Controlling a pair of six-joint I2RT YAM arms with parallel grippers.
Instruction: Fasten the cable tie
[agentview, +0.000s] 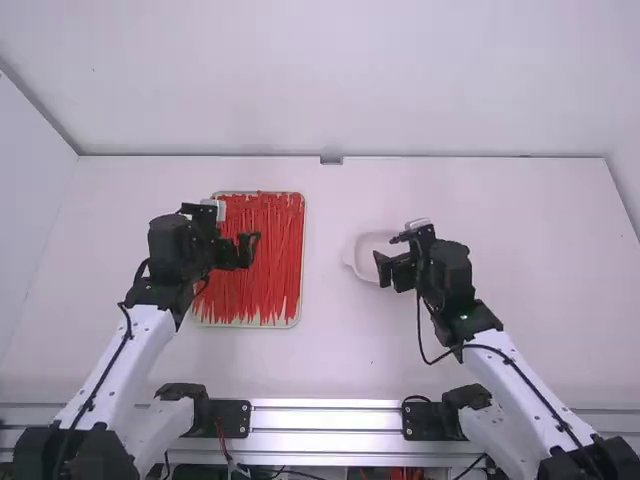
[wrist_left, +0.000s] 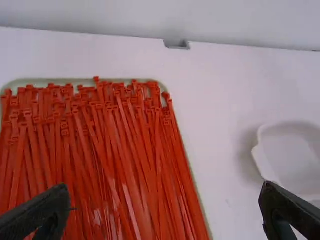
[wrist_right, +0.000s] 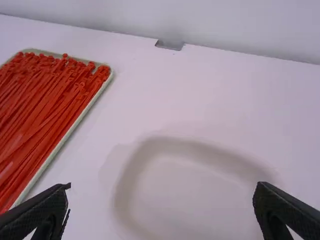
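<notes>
A thick pile of red cable ties (agentview: 255, 258) (wrist_left: 95, 155) (wrist_right: 35, 110) lies on a pale tray (agentview: 300, 262) (wrist_right: 75, 127) left of the table's middle. My left gripper (agentview: 240, 250) (wrist_left: 165, 220) hangs above the tray's left part, open, with nothing between its fingers. Right of the tray sits a shallow white dish (agentview: 362, 252) (wrist_left: 290, 155) (wrist_right: 190, 190), which looks empty. My right gripper (agentview: 395, 270) (wrist_right: 160, 215) hovers at the dish's near right side, open and holding nothing.
A small grey bracket (agentview: 331, 158) (wrist_left: 177, 45) (wrist_right: 169, 45) sits at the table's far edge against the white wall. White walls bound the table at the left and back. Bare white tabletop (agentview: 520, 240) stretches to the right of the dish.
</notes>
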